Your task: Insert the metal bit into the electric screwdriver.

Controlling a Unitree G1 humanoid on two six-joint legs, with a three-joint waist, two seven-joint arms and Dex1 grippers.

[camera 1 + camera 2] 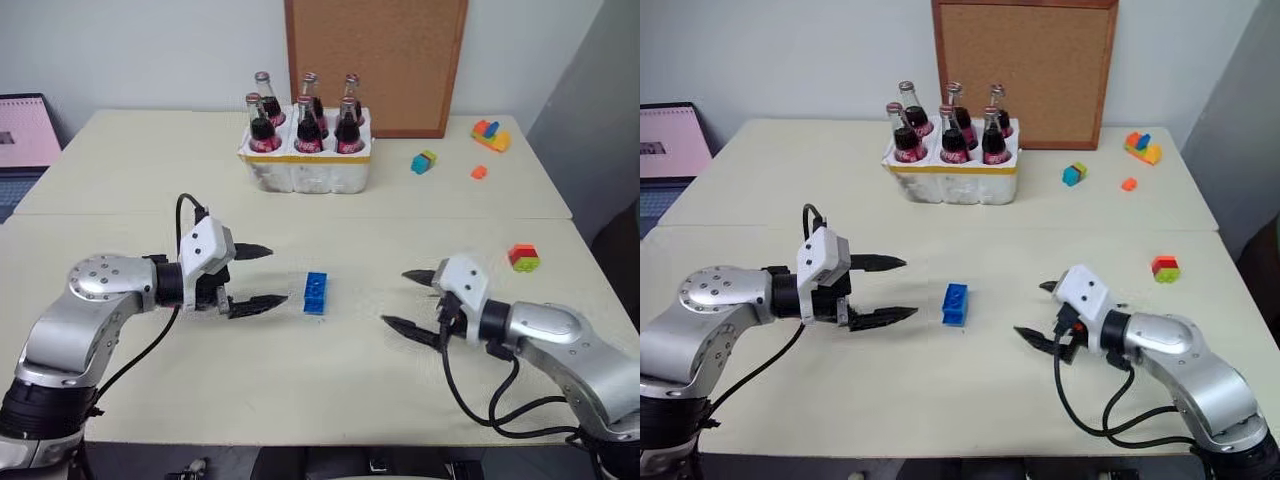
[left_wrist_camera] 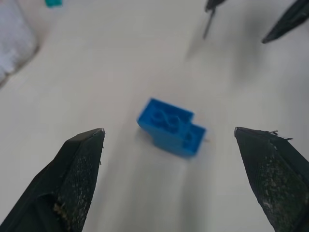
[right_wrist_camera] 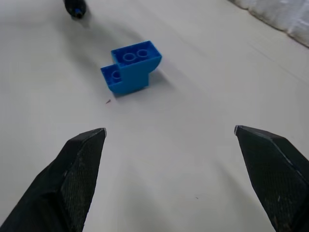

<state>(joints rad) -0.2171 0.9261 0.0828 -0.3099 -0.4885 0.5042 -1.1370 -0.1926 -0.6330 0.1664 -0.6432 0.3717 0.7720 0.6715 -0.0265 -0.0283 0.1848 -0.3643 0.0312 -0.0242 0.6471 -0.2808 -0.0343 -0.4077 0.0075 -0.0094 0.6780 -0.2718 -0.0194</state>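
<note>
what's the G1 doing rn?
Nothing is held right now. Both end effectors hover open over the table, the left end effector and the right end effector pointing inward at a blue brick lying between them, neither touching it. No screwdriver can be made out in these views, but a thin metal bit lies by the right end effector. Further back sit a white carrier of cola bottles and a few scattered colored bricks on the robot's right.

Laptop (image 1: pixel 25 135) cut off at edge
</note>
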